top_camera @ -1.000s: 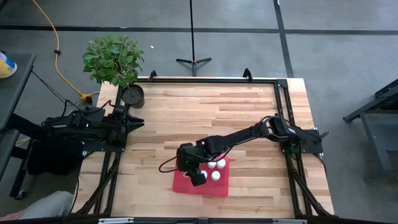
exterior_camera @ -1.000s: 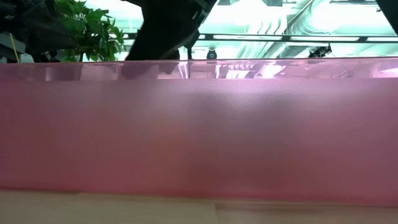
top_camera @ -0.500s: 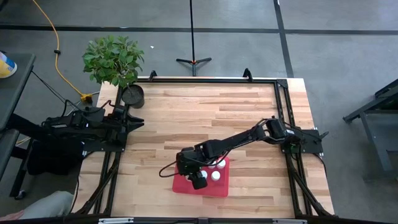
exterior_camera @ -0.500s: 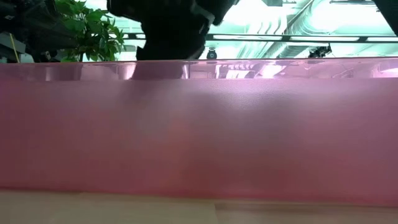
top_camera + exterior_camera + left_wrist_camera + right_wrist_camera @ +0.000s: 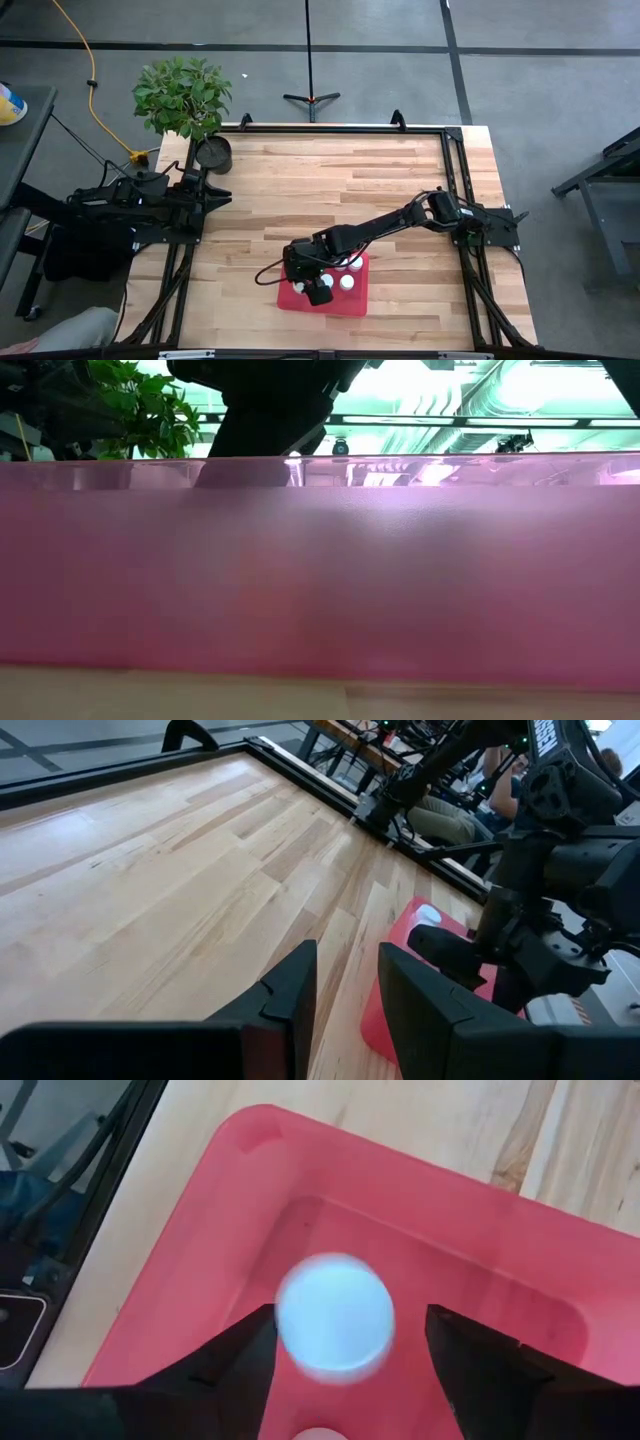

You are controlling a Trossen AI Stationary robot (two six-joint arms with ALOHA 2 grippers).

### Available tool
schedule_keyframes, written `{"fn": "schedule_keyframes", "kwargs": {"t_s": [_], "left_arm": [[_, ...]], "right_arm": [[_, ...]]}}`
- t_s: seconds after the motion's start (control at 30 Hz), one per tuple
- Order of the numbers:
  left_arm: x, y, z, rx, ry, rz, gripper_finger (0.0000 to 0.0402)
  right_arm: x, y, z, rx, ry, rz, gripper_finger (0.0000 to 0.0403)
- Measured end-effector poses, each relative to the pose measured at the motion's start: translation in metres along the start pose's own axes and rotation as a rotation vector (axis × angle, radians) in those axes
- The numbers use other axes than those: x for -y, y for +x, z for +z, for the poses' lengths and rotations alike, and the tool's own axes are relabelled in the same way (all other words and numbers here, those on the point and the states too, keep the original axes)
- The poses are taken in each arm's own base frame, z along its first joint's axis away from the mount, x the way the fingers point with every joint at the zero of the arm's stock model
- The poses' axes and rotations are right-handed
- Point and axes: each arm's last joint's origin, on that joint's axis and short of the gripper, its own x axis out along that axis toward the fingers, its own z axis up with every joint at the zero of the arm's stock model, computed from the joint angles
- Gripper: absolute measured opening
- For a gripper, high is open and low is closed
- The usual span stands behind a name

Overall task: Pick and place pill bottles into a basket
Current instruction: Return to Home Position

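The red-pink basket (image 5: 300,301) lies on the table near its near edge, and its wall fills the low view (image 5: 320,580). Several white-capped pill bottles (image 5: 346,283) stand in its right half. I see no orange bottle. My right gripper (image 5: 318,291) hangs over the basket's left half, pointing down and open. A white-capped bottle (image 5: 334,1318) shows blurred between its fingers (image 5: 240,1360) over the basket floor (image 5: 230,1210), with a gap on one side. My left gripper (image 5: 222,195) waits at the table's left edge, slightly open (image 5: 347,1000) and empty.
A round black plant pot (image 5: 212,153) with a green plant (image 5: 182,95) stands at the far left corner. Bare wooden tabletop (image 5: 330,180) lies between the basket and the far edge. Another white cap (image 5: 318,1433) shows at the edge of the right wrist view.
My right gripper has shifted a little toward the table's near edge, staying over the basket's left half.
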Motion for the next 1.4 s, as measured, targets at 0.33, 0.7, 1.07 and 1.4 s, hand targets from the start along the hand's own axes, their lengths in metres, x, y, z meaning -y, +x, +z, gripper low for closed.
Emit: {"fn": "schedule_keyframes", "kwargs": {"t_s": [0.33,0.7,1.07,1.4], "left_arm": [[0.0,0.0,0.0,0.0,0.0,0.0,0.0145],[0.0,0.0,0.0,0.0,0.0,0.0,0.0145],[0.0,0.0,0.0,0.0,0.0,0.0,0.0145],[0.0,0.0,0.0,0.0,0.0,0.0,0.0145]], "right_arm": [[0.0,0.0,0.0,-0.001,0.017,0.016,0.0256],[0.002,-0.051,0.04,0.069,-0.034,-0.044,0.0257],[0.009,-0.146,0.061,0.151,-0.037,-0.09,0.0257],[0.003,-0.203,0.057,0.224,-0.033,-0.062,0.0256]]}}
